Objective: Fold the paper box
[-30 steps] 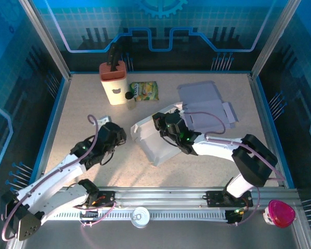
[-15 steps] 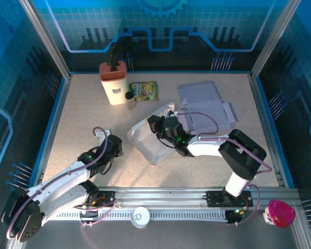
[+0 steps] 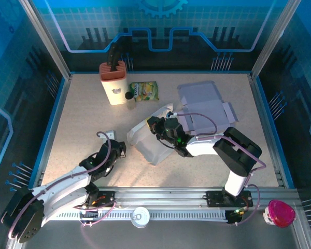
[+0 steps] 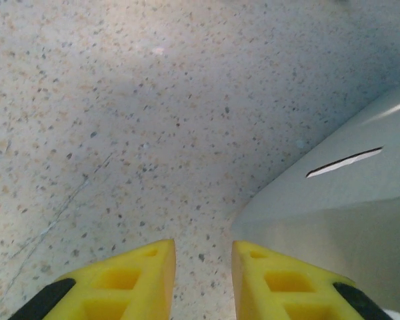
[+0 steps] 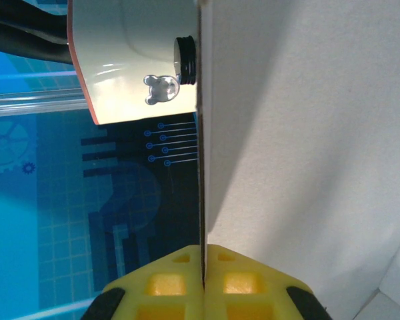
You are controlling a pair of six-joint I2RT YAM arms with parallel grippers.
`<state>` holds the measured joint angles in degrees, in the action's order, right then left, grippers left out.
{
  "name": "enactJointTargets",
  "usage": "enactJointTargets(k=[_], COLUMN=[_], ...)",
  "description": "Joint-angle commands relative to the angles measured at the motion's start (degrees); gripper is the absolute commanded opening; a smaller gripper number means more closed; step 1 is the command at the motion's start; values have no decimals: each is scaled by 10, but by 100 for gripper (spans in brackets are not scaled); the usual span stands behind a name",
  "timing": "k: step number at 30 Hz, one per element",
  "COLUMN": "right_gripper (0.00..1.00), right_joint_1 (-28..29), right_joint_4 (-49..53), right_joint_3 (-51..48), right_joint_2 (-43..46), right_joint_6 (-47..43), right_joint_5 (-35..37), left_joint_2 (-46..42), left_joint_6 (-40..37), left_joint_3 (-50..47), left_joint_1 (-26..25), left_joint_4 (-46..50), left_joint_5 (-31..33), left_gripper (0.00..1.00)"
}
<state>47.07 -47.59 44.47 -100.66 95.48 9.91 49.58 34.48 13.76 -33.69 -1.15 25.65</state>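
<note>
One paper box [image 3: 147, 146] sits mid-table. Two grippers: the right gripper [image 5: 203, 270] is clamped on its flap; the left gripper [image 4: 203, 267], fingers apart and empty, sits just left. One flat cardboard sheet [image 3: 205, 106] lies beyond, right.

Bright, even light from above, blue glow behind.
Ahead of my left fingers [image 4: 140, 280] the table [image 4: 120, 100] is sharp and softly shadowed; the paper box [image 4: 340, 200] beside them gleams, and shades grey above my right fingers [image 5: 167, 283].
</note>
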Motion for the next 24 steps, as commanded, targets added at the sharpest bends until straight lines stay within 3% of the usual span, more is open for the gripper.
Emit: enactJointTargets(k=[1,9,14,24], right_gripper=[0,0,0,0], right_joint_1=[-6,-15,-18,-34], right_joint_4=[20,26,30,35], right_joint_3=[-3,6,12,20], right_joint_2=[-5,-10,-14,-21], right_joint_6=[-6,-4,-4,3], right_joint_5=[-7,-28,-43,-72], left_joint_2=[11,79,118,149], left_joint_6=[-32,-99,-114,-173], left_joint_3=[-6,-4,8,0], left_joint_1=[5,6,6,2], left_joint_4=[-55,-142,-166,-249], left_joint_5=[-5,-58,-50,-102], left_gripper=[31,37,39,48])
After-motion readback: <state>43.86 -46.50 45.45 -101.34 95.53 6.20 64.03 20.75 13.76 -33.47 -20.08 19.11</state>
